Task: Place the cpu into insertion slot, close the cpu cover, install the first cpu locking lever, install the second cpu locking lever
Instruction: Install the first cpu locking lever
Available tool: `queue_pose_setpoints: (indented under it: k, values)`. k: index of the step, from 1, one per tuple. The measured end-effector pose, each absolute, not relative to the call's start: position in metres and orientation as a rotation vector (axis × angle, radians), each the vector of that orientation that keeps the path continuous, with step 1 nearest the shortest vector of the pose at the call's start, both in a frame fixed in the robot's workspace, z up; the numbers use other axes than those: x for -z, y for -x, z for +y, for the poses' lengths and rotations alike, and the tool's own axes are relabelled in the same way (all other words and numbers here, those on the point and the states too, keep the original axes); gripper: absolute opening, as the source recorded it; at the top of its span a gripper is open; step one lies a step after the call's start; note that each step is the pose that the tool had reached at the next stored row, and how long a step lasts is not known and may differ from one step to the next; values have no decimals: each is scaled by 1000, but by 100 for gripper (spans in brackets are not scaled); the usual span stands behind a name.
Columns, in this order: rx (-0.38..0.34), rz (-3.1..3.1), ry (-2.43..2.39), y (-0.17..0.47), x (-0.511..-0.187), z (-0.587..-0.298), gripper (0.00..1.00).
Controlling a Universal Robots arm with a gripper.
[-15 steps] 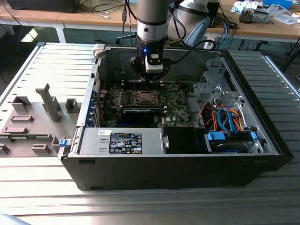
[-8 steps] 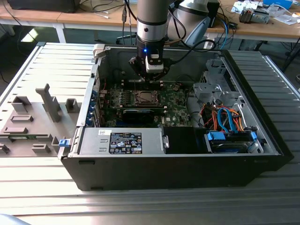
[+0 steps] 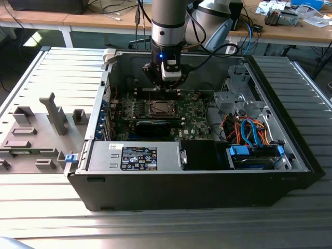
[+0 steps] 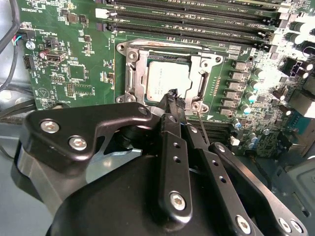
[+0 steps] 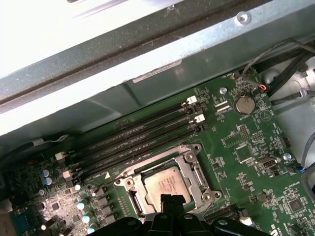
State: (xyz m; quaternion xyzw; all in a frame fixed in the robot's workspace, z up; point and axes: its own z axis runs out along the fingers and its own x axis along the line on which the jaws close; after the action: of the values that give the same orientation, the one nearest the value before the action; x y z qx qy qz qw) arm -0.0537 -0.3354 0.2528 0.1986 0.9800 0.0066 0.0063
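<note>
Gripper (image 4: 173,98) poised over the seated cpu (image 4: 165,81), fingertips drawn together with nothing between them.

Silvery chip sits inside the insertion slot (image 5: 165,184) near the middle of the green motherboard (image 5: 246,147) — the metal cpu cover (image 4: 138,73) lies flat around it, the chip showing through its window. In the second wrist view the black fingertips (image 4: 170,96) hang at the chip's lower right edge; whether they touch it I cannot tell. In the exterior view the arm (image 3: 167,31) comes down from upper centre into the open computer case (image 3: 197,181).
</note>
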Motion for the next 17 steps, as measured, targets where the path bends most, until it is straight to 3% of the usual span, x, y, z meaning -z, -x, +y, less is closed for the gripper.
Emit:
queue_pose_setpoints:
  k: [17]
  values:
    - [-21,3076,-576,54,-253,-335,11]
